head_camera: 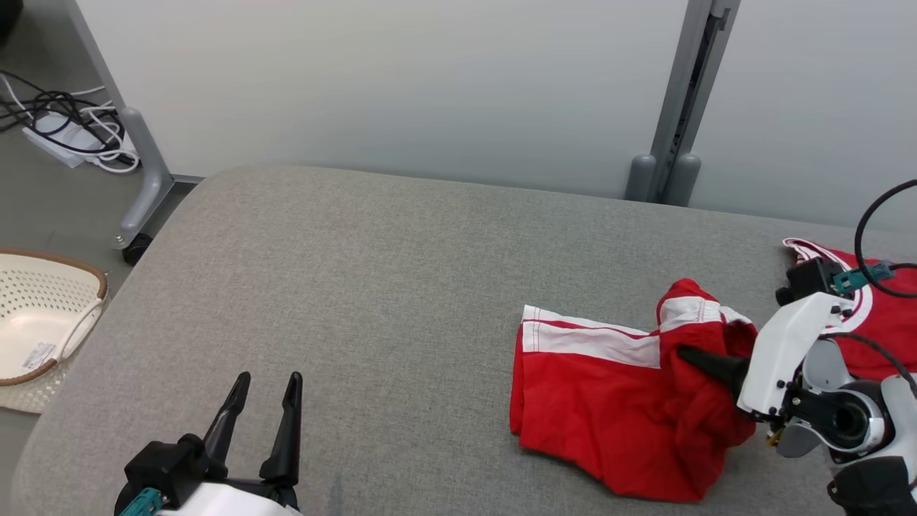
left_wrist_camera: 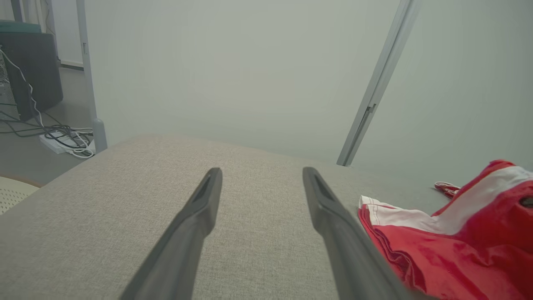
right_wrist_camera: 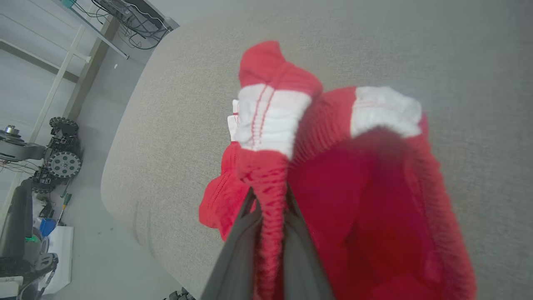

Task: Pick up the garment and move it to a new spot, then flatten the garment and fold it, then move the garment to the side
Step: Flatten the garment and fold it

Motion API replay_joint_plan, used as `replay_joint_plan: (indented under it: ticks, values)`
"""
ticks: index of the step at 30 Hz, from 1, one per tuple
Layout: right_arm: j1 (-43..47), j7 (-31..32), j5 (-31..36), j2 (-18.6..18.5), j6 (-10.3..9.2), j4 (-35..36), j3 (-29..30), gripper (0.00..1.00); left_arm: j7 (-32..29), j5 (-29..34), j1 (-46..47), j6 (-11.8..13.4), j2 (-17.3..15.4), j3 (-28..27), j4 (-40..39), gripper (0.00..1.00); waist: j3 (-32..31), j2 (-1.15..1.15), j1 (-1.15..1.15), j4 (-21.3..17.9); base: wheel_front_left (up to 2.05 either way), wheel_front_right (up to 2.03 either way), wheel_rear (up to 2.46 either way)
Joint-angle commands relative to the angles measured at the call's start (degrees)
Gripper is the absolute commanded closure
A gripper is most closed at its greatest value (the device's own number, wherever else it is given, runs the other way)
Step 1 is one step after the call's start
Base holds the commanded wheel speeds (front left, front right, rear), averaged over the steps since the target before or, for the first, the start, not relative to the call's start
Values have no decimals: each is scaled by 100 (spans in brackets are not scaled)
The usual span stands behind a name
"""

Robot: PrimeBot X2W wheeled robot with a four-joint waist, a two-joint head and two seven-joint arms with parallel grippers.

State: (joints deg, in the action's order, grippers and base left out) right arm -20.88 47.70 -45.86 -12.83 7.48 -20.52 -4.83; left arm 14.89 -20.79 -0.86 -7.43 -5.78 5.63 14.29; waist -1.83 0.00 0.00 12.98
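Observation:
A red garment [head_camera: 609, 387] with white stripes lies crumpled on the right half of the grey padded table [head_camera: 372, 287]. My right gripper [head_camera: 686, 352] is shut on a bunched fold of its elastic edge, and part of the cloth is lifted off the surface. In the right wrist view the red ribbed fabric [right_wrist_camera: 374, 187] is pinched between the dark fingers of that gripper [right_wrist_camera: 268, 200]. My left gripper [head_camera: 269, 380] stands open near the table's front left, apart from the cloth. The left wrist view has its fingers [left_wrist_camera: 262, 175] spread over bare fabric, with the garment [left_wrist_camera: 458, 250] at the right.
Another red and white cloth [head_camera: 885, 315] lies at the far right behind my right arm. A white perforated basket [head_camera: 43, 315] sits on the floor to the left. Cables and a power strip [head_camera: 71, 129] lie by a wheeled frame leg [head_camera: 143, 186]. Pale partition panels stand behind the table.

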Motion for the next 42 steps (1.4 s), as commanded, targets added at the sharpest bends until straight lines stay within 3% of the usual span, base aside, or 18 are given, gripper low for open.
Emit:
replay_joint_plan:
  ticks: [1, 10, 20, 22, 25, 26, 27, 32, 38, 42]
  values:
    - [-71, 51, 63, 84, 5, -14, 50, 100, 23, -39, 70, -12, 4, 16, 14, 0, 18, 0, 0, 90, 0, 0, 0]
    - [-528, 335, 485, 622, 4, -712, 164, 100, 23, -72, 166, -12, 17, 78, 95, 0, 112, 0, 0, 416, 0, 0, 0]
    - [-1119, 290, 758, 814, 4, -1666, 148, 100, 23, -120, 243, -12, 67, 126, 159, 0, 166, 0, 0, 653, 0, 0, 0]
    - [-1207, 296, 765, 839, 5, -1829, 127, 90, 23, -125, 255, -12, 68, 128, 164, 0, 179, 0, 0, 683, 0, 0, 0]
    - [-1321, 269, 724, 886, 5, -1966, 2, 31, 23, -128, 257, -12, 74, 119, 176, 0, 194, 0, 0, 712, 0, 0, 0]
    - [-1334, 242, 696, 891, 4, -2013, -27, 4, 23, -129, 261, -12, 74, 116, 178, 0, 195, 0, 0, 715, 0, 0, 0]
    - [-1347, 206, 679, 897, 4, -2034, -70, 0, 23, -129, 260, -12, 76, 114, 183, 0, 189, 0, 0, 718, 0, 0, 0]
    - [-1374, 124, 427, 933, 5, -2005, -260, 0, 23, -131, 236, -12, 50, 104, 195, 0, 153, 0, 0, 702, 0, 0, 0]
    - [-1231, -93, -179, 891, 4, -1495, -623, 0, 23, -95, 169, -12, 3, 96, 217, 0, 25, 0, 0, 565, 0, 0, 0]
    - [-1116, -380, -467, 670, 5, -1005, -758, 0, 23, -73, 155, -12, -11, 80, 191, 0, 4, 0, 0, 449, 0, 0, 0]
